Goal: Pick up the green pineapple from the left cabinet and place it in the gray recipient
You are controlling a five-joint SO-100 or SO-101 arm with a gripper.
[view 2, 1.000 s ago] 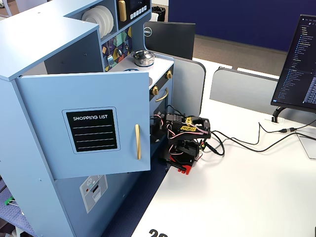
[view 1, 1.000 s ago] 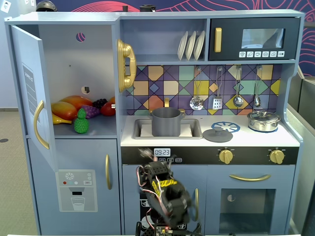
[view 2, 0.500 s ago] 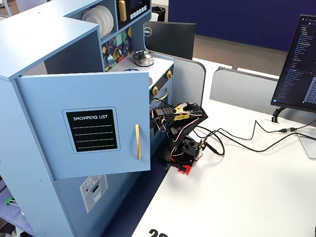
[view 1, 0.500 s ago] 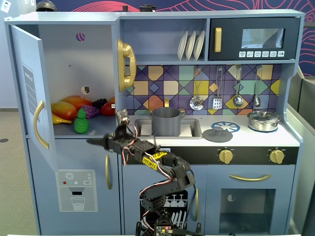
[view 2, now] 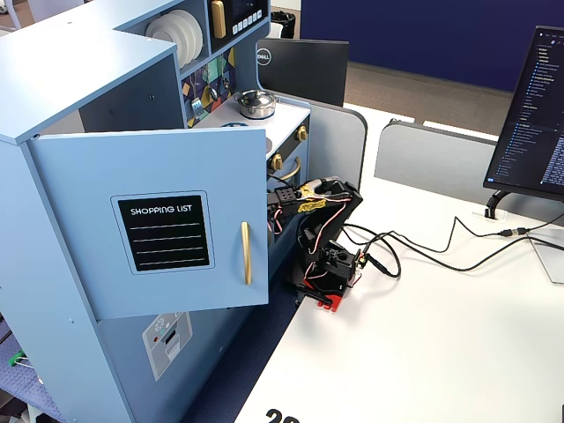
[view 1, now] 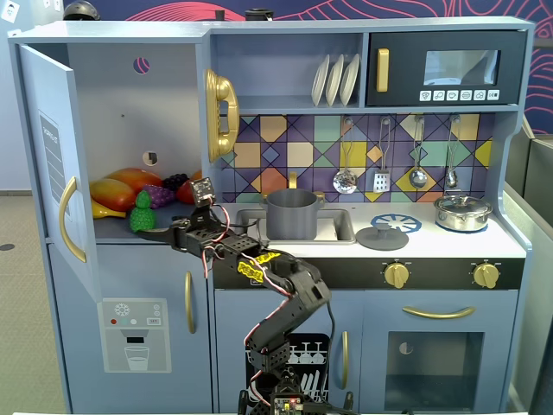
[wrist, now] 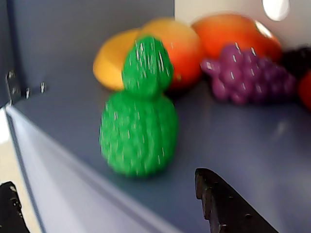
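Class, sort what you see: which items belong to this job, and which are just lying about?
Job: bumpy bright green toy pineapple; open blue-gray left cabinet; dark gray cylindrical pot; pincer.

Lying about: purple grape bunch; shiny silver lidded pot; white plates.

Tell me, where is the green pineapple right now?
In a fixed view, the green pineapple stands upright at the front of the open left cabinet, before the purple grapes, just left of the tool.

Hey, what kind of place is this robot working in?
Probably an office or lab, not a real kitchen: a blue-gray wooden toy kitchen stands against a white desk with a black computer monitor and grey cubicle dividers behind it.
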